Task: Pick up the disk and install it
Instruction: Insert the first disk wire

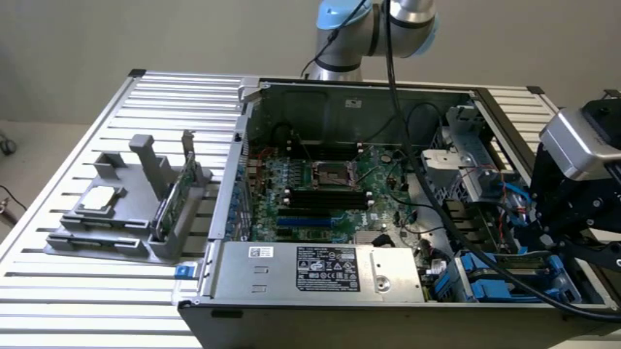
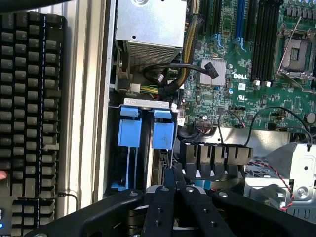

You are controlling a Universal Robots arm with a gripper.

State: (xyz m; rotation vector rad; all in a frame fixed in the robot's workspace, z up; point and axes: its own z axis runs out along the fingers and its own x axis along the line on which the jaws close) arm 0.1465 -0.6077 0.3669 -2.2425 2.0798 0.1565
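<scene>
Counted: one pincer (image 2: 173, 174), clenched on nothing, and two blue carriers in the drive bay just ahead of its tips. The disk (image 2: 163, 134) sits in the nearer slot, beside the second carrier (image 2: 129, 131). The arm (image 1: 412, 18) reaches over the open computer case (image 1: 350, 109) with its wrist lowered at the bay corner, where room is tight: the case wall (image 2: 111, 148) is close on one side and the black connector row (image 2: 215, 157) on the other.

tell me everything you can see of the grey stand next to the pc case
The stand is grey and looks like plastic: low stepped trays with slots and two upright posts. It sits flat on the slatted table, at the exterior view's left of the open case. A square silver chip lies flat on it, and a green card stands on edge in a slot.
</scene>
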